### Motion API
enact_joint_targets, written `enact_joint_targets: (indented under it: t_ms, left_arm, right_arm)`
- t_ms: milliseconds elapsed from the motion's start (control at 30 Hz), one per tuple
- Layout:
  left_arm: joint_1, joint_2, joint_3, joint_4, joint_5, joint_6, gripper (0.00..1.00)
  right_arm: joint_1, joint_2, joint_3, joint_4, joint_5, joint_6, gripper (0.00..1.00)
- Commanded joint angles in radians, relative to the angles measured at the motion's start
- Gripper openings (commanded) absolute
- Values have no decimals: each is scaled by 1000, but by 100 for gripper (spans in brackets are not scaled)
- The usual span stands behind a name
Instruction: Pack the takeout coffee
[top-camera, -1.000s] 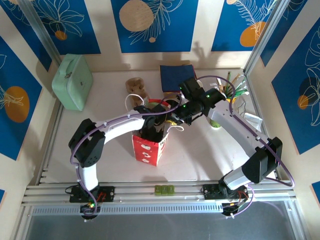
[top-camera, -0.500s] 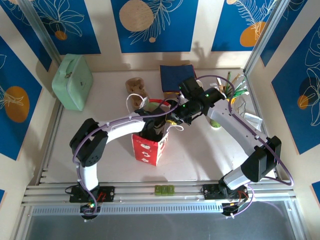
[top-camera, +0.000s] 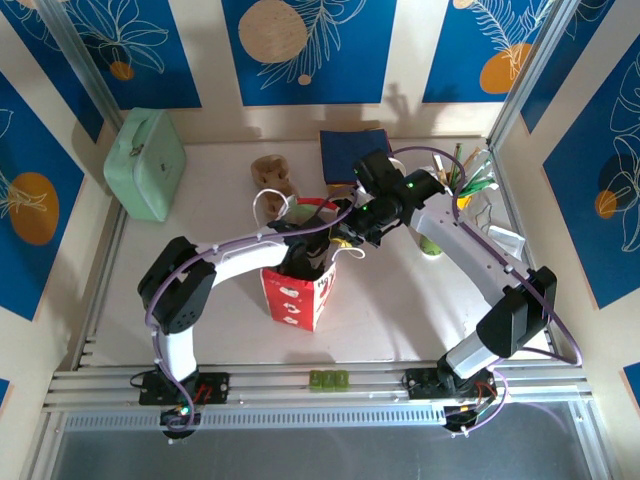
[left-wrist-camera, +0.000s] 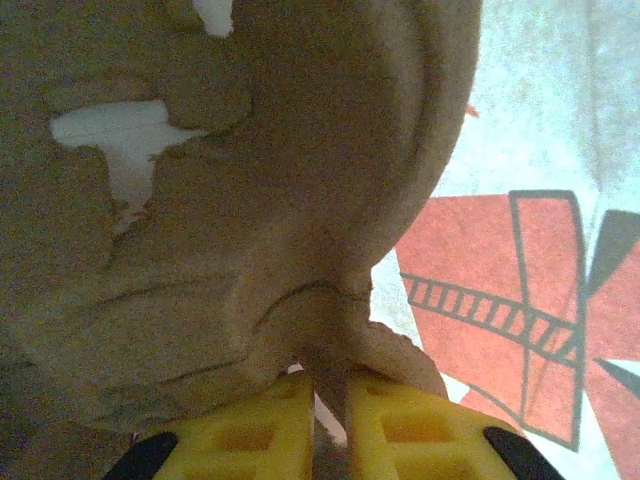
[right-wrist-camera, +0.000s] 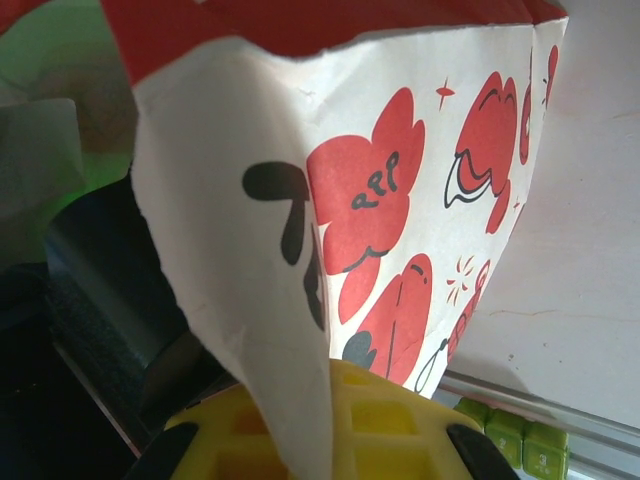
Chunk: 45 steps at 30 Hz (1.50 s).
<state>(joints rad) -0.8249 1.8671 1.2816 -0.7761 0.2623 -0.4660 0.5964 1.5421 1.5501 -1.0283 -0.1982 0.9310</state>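
- From the top camera, the red and white paper bag (top-camera: 295, 298) stands on the desk (top-camera: 400, 310) between my two arms. The left gripper (top-camera: 305, 258) reaches down into its open mouth. The right gripper (top-camera: 345, 245) sits at the bag's right rim.
- The takeout coffee is hidden from me. My guess is that it rides down in the bag with what the left arm carries, under that arm.
- On the left wrist camera, the yellow fingers (left-wrist-camera: 250, 440) are pressed together on a thin fold of a brown pulp tray (left-wrist-camera: 250, 200). The red print showing through the bag's wall is just beside it, so I judge the load is well inside.
- On the right wrist camera, the right gripper is pinched shut on the rim of the bag, and the printed wall hangs taut from between its fingers (right-wrist-camera: 390, 425).
- To do this step well, I would hold the right arm steady so that the mouth is open and the bag upright.
- I would lower the left arm straight and slowly, with the tray level so nothing tips.
- I would let go only once the tray rests on the bag's bottom.
- The pinch on that fold looks slim, so I would avoid any sideways drag against the wall.
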Motion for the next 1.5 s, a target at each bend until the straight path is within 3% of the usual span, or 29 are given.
enact_joint_targets:
  t_ms: [0,500,1000,1467]
  left_arm:
    - [0,70,-61,-43,-12,-37,16]
    - [4,33,-47,-35,-19,-54,16]
    - [3,-207,7,-107,-42,-102,16]
    - [11,-330,133,-186,-144,-130,15]
  right_arm:
    - [8,-16,66,51,-34,-28,0]
    - [22,-37,67,46,-20,-26,0]
    - [22,-19,-16,35,12,-17,0]
    - [26,-33,-31,10,53,-27,0]
